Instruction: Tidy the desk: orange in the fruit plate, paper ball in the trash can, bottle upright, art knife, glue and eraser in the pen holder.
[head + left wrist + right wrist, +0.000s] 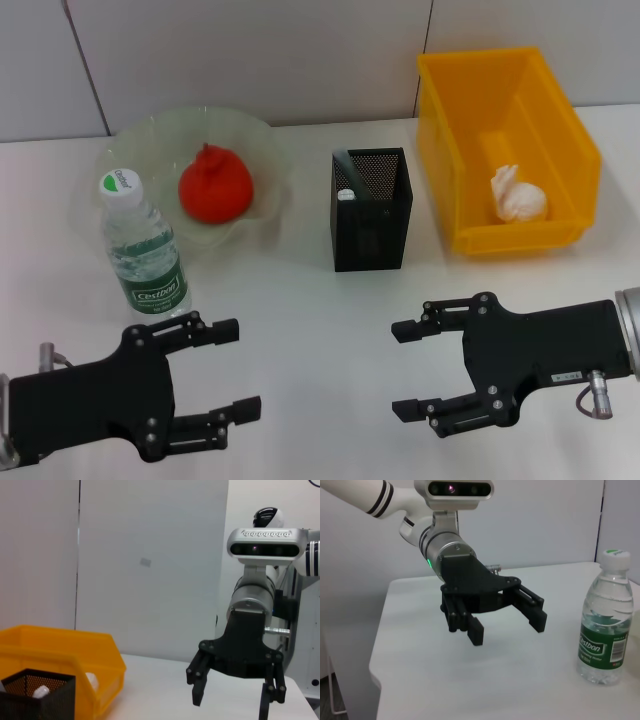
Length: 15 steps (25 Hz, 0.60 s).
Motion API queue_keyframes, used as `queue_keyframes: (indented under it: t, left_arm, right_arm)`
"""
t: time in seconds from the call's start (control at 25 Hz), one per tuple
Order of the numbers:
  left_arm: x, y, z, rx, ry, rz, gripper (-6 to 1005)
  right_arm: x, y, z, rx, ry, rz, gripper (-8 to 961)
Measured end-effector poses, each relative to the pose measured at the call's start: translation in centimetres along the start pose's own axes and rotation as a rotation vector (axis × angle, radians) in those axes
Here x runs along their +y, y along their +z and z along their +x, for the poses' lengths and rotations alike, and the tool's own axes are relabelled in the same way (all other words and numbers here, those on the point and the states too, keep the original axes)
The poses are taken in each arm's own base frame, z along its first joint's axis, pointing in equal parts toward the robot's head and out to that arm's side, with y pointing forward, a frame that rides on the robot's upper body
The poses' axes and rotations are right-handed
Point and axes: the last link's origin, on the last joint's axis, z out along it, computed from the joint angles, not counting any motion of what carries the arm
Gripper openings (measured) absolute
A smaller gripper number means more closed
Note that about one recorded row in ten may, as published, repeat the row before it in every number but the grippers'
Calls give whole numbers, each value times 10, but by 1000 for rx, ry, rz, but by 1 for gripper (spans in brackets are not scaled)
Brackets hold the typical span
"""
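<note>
Toward the far edge of the table [300, 330], the orange [214, 187] lay in the fruit plate [150, 140], and the bottle [143, 248] stood upright just in front of that plate, near the left side. The pen holder [371, 208] stood at the middle, with items inside that were too hidden to name. At the far right corner sat the trash can [505, 145] with the paper ball [517, 195] on its floor. Along the near edge, the left gripper [228, 369] hovered with its fingers spread apart and nothing between them, close to the bottle. The right gripper [410, 369] hung likewise, fingers apart and empty, in front of the pen holder.
</note>
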Motion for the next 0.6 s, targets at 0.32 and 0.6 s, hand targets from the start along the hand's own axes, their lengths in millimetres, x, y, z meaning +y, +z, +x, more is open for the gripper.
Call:
queue_keyframes:
  t: [0.32,0.6]
  left_arm:
    - [2,7,-5,-26,-5,-17,799]
    - [1,8,-5,-29,-4,-12,800]
  right_arm:
    - [1,1,0,1,-2,-7,768]
    - [1,2,0,1,0,-8,768]
